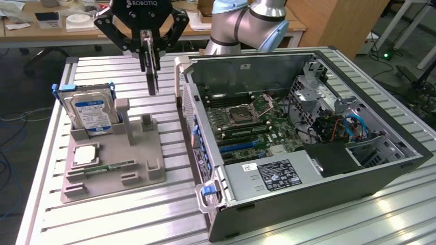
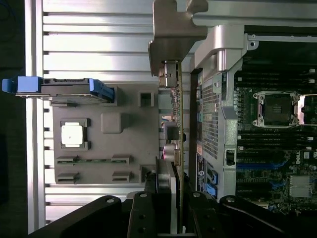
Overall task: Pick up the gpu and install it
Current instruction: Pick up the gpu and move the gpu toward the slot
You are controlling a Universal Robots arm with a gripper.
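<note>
While my claw point(image 1: 150, 61) grips the gpu point(image 1: 153, 84), it hangs plumb below.
I should hold it squarely pinched and clear of the case point(image 1: 259, 52) beside me.

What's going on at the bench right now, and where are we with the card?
The arm's gripper is shut on the graphics card and holds it on edge in the air. The card hangs above the grey parts tray, just beside the open computer case. It is clear of the tray and not yet inside the case. The hard drive stands upright in its holder on the tray.
</note>
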